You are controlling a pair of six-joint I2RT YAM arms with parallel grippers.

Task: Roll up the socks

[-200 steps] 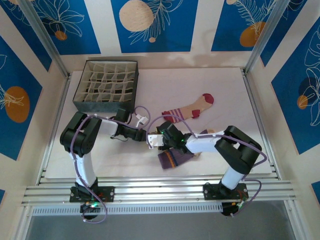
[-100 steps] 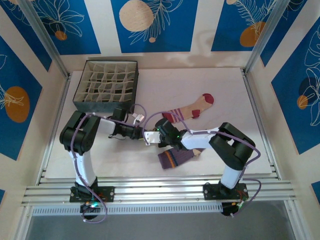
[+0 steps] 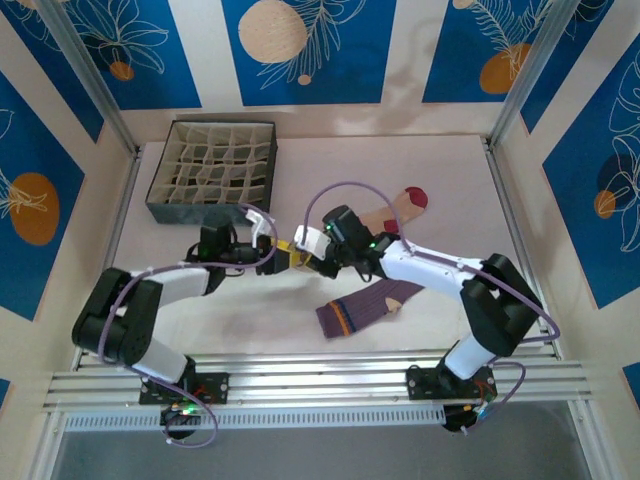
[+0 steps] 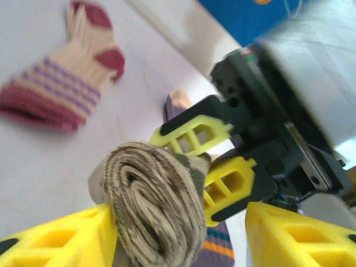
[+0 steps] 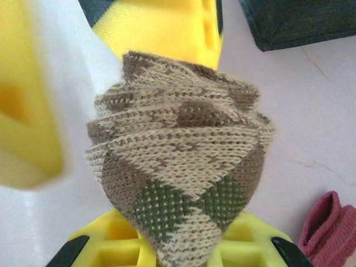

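Your right claw (image 4: 214,158) is clamped on one end of the rolled brown-tan checkered sock (image 4: 156,211), over the middle of the table (image 3: 450,170). The roll's long axis runs from claw to claw (roughly left to right in the top view). Its coiled end faces your left claw (image 3: 287,252), whose jaws stand wide, one finger touching the roll without pinching it. The purple sock (image 3: 360,308) lies flat nearer you, tan toe to the right. The cream striped sock (image 3: 400,205) lies beyond, red toe pointing far right.
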